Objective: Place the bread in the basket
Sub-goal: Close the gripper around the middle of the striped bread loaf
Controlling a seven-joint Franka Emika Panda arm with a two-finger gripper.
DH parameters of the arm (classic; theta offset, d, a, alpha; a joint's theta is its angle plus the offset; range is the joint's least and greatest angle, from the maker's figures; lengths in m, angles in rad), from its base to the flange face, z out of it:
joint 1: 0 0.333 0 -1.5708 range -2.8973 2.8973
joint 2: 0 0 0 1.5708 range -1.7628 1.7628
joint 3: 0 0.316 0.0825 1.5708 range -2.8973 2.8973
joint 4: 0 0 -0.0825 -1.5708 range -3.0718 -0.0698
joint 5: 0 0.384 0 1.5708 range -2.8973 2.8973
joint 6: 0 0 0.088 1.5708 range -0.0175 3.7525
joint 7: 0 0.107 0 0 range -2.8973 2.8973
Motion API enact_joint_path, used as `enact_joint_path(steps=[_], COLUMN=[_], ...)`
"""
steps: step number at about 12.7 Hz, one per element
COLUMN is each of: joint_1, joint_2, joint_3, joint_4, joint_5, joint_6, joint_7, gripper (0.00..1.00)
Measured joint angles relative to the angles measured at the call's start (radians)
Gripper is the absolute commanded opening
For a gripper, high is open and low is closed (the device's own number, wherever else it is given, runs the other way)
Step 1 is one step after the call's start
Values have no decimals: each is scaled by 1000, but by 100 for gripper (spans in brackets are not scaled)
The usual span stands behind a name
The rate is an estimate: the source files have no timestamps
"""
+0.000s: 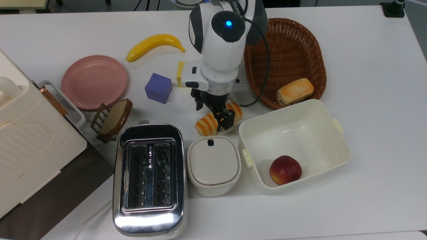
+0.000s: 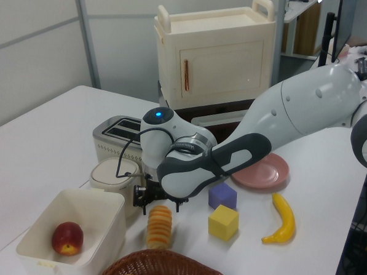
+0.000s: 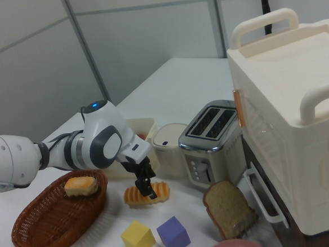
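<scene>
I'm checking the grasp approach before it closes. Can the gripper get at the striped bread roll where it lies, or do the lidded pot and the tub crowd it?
Probably yes. The gripper is already down over the middle of the striped bread roll, fingers open across it. The lidded pot and cream tub sit close but apart.

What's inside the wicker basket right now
One golden-white bun lies at one end of the basket. The rest of the woven floor that shows is bare, though the robot arm covers part of the rim nearest it.
</scene>
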Motion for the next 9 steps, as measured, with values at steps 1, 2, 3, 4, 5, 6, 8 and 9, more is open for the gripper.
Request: enact_joint_path(steps=[1, 2, 3, 4, 5, 6, 8, 9], joint_1=[0, 0, 0, -2, -5, -6, -6, -8], joint_2=[6, 10, 14, 20, 24, 27, 29, 29], joint_3=[1, 3, 7, 13, 19, 22, 24, 24], joint_4=[0, 0, 0, 0, 0, 0, 0, 1], joint_5=[-6, -8, -13, -23, -30, -34, -56, -61], joint_6=[11, 15, 16, 16, 16, 16, 16, 16], joint_7=[0, 0, 0, 0, 0, 0, 0, 0], gripper=[100, 100, 100, 100, 67, 33, 8, 7])
